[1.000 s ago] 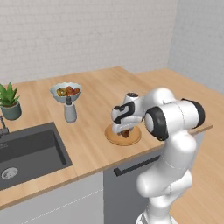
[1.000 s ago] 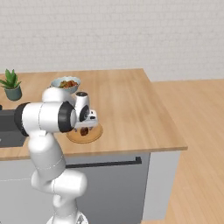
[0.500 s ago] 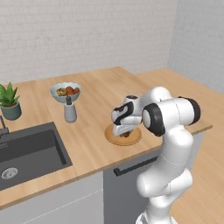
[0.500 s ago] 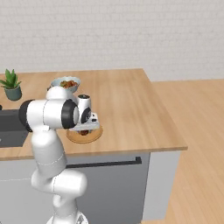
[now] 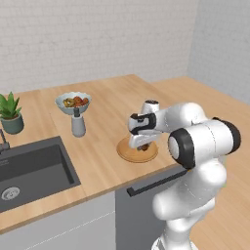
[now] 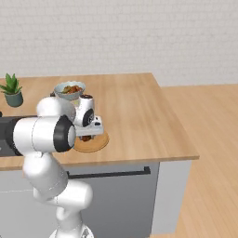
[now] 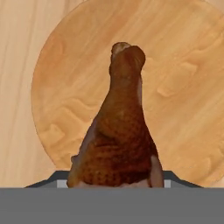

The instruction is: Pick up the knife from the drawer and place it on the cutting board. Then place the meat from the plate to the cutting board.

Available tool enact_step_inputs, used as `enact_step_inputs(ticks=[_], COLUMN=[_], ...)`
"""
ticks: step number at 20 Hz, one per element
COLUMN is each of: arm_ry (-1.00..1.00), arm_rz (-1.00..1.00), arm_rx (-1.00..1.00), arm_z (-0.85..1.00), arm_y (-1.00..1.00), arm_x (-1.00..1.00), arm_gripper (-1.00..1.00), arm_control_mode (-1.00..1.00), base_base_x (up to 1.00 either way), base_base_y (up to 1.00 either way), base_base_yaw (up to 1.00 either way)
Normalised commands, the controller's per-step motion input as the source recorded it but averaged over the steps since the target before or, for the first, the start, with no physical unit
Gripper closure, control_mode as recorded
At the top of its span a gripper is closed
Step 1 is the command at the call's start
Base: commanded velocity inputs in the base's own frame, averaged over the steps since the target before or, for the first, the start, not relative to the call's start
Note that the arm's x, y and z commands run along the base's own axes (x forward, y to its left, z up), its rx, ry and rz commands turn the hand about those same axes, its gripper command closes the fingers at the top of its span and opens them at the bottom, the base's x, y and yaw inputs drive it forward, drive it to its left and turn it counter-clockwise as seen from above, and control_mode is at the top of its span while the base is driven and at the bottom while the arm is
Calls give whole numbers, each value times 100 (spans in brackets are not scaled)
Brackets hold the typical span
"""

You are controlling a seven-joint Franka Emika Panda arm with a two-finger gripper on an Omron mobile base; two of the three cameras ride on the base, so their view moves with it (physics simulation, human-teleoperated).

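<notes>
Meat (image 7: 120, 135) sits right in front of the gripper (image 5: 141, 145), so close that its fat end is down at the bottom of the hand view, where the finger tips should be. It looks like a brown drumstick, and its thin end points away from the hand. Under it is the plate (image 7: 183, 78), round and tan, and the hand hangs just above that plate. The fingers are already pinching the meat. In the right base view the gripper (image 6: 88, 135) is low over the plate (image 6: 100, 144) near the counter's front edge. I do not see a knife or a cutting board near the hand, so I cannot say if the knife part is done. The meat has moved a little with the gripper, up off its spot on the plate. What seems left is to lift it clear and carry it to the board.
</notes>
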Motion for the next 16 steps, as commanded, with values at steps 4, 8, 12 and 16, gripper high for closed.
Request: enact_step_inputs(ticks=[4, 8, 12, 16], arm_ry=[-8, -3, -4, 0], arm_rz=[0, 0, 0, 0], arm_rx=[0, 0, 0, 0], arm_z=[100, 76, 62, 59], arm_y=[0, 0, 0, 0], arm_x=[-99, -86, -74, -54], arm_gripper=[100, 100, 100, 100], arm_control_mode=[-100, -100, -100, -100], base_base_x=[0, 0, 0, 0], base_base_y=[0, 0, 0, 0], base_base_yaw=[0, 0, 0, 0])
